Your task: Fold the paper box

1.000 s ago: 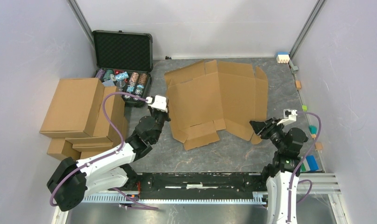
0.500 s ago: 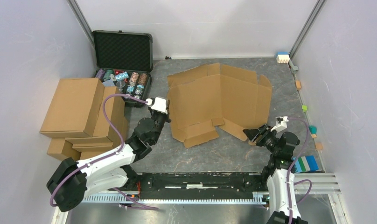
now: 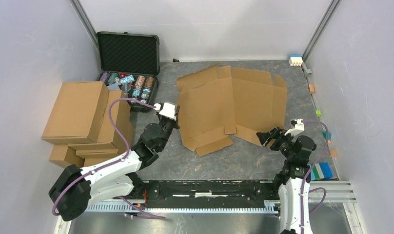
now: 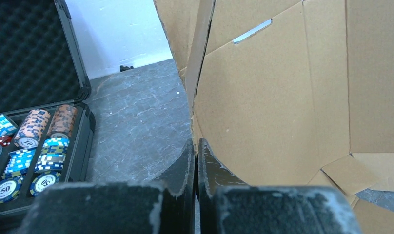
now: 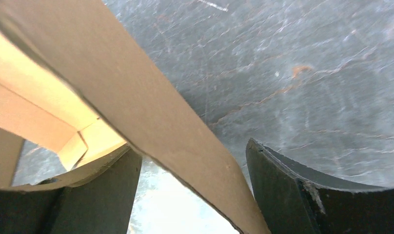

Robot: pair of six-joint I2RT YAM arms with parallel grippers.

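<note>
The counter (image 3: 219, 163) is a dark grey slab with pale marbled veins. It is closed in by plain pale walls (image 3: 29, 48) on three sides, with slim metal posts (image 3: 85, 22) running up the two far corners.

The paper box (image 3: 234, 105) lies unfolded on the middle of the far half of the counter. It is a broad brown sheet of creased panels and flaps, partly lifted rather than flat.

Far to the left of the paper box, against the back wall, a black foam-lined case (image 3: 128, 51) stands open with rows of poker chips (image 3: 136, 85) in its tray. Left of the paper box and nearer, a pile of brown cartons (image 3: 83, 117) sits against the side wall. Small coloured blocks (image 3: 296, 60) dot the counter's edge to the right of the paper box. On the near side of it, a black rail (image 3: 209, 187) carries the two arm bases.

The left claw (image 4: 195, 146) is at the paper box's left edge, its fingers pressed tight together. Whether they pinch the cardboard cannot be told. The right claw (image 5: 190, 151) is at the near right flap with its fingers spread wide. The flap's edge passes between them, clear of the right-hand finger (image 5: 283, 180), so the claw is open and gripping nothing.
</note>
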